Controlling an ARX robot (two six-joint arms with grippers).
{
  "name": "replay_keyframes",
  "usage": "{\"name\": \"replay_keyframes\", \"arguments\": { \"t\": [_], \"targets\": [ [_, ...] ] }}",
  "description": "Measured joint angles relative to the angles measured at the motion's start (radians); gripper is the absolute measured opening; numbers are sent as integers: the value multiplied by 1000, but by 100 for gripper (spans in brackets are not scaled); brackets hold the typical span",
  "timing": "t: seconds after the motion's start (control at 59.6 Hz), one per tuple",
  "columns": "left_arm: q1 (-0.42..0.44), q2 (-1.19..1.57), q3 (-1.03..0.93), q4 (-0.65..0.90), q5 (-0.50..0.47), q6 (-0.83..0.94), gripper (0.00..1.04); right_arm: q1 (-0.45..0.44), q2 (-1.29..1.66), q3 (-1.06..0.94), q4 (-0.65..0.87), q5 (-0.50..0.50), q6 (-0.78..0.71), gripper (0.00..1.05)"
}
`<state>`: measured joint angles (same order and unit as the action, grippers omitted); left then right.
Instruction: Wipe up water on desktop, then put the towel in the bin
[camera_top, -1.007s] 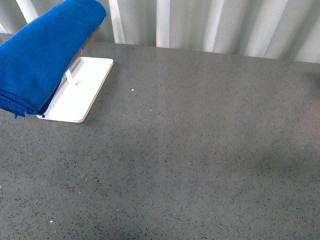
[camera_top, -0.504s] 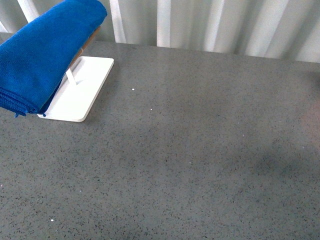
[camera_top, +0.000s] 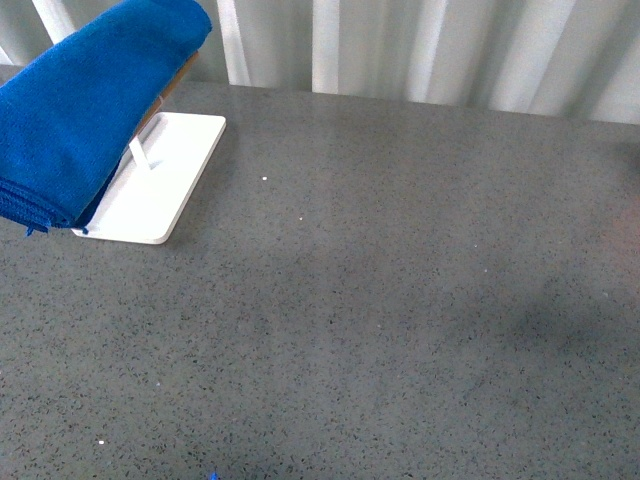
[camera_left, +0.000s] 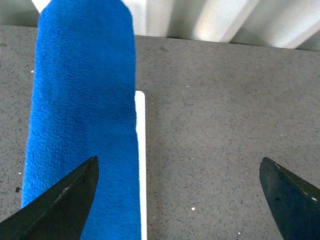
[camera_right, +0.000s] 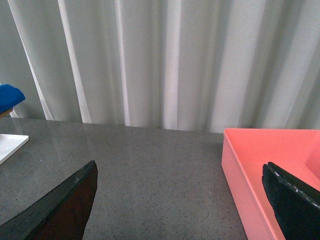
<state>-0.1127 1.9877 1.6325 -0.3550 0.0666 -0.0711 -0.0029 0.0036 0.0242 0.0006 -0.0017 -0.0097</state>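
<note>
While left gripper (camera_left: 178, 160) and right gripper (camera_right: 179, 165) gape empty, the left faces the towel (camera_left: 82, 115).

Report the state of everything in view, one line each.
towel: folded, raised above the white base, ungripped.
white base: flat on the desktop.
desktop: no puddle discernible; a few pale specks.
pink bin: open-topped, visible part empty.
left gripper: open, holding nothing.
right gripper: open, holding nothing.
</note>
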Motion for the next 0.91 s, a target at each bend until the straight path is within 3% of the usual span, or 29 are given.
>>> {"name": "replay_keyframes", "arguments": {
  "t": [0.101, 0.252, 0.47, 0.906],
  "targets": [
    [30, 116, 138, -71, -56, -8, 98, 0, 0, 0, 0, 0, 0, 98],
    [54, 196, 190, -39, -111, 24, 98, 0, 0, 0, 0, 0, 0, 98],
    [48, 216, 191, -18, -74, 92, 98, 0, 0, 0, 0, 0, 0, 98],
    [40, 287, 163, 42, -119, 209, 98, 0, 0, 0, 0, 0, 0, 98]
  ]
}}
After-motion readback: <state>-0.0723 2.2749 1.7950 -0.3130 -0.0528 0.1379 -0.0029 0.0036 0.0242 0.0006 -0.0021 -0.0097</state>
